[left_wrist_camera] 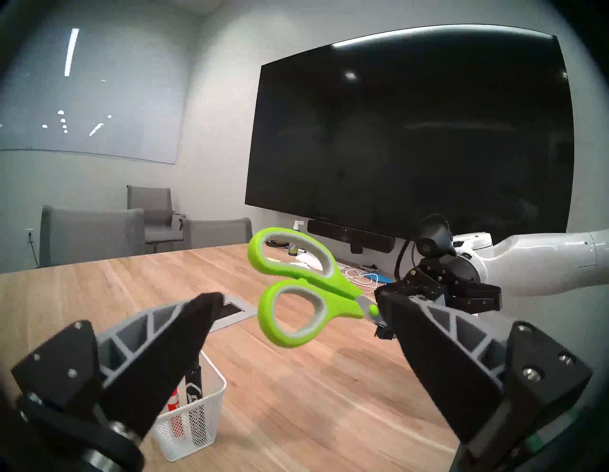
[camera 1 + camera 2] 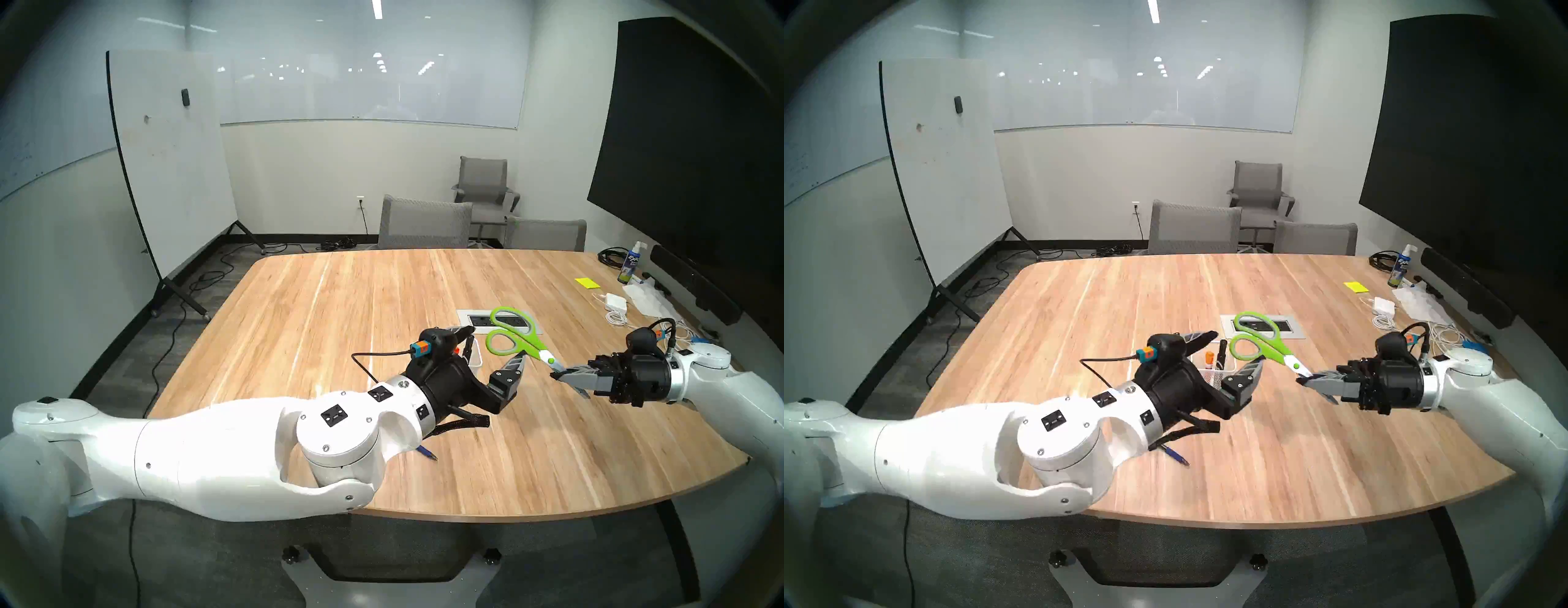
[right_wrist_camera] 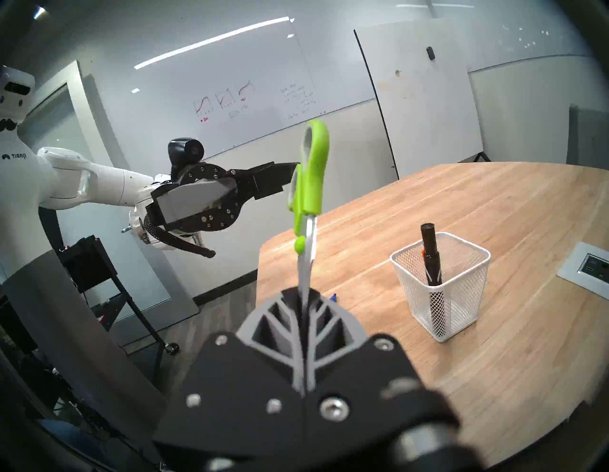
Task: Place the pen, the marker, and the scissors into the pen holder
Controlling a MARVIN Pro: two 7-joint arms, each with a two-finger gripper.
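My right gripper (image 2: 555,374) is shut on the silver blades of the scissors (image 2: 530,342), holding them in the air with the lime-green handles (image 1: 313,280) pointing at my left gripper (image 2: 496,343). That gripper is open, and the handles lie about level with its fingertips (image 1: 204,306). Below it stands the white mesh pen holder (image 3: 441,286), with a black marker (image 3: 431,260) and an orange-capped stick (image 1: 174,400) upright inside. The pen (image 2: 426,453), blue with a silver tip, lies on the table under my left forearm.
A power socket plate (image 2: 471,316) is set into the wooden table (image 2: 339,318) behind the holder. A charger with cables (image 2: 615,301), a yellow note pad (image 2: 586,282) and a spray bottle (image 2: 631,263) sit at the far right. Grey chairs (image 2: 424,220) line the far edge.
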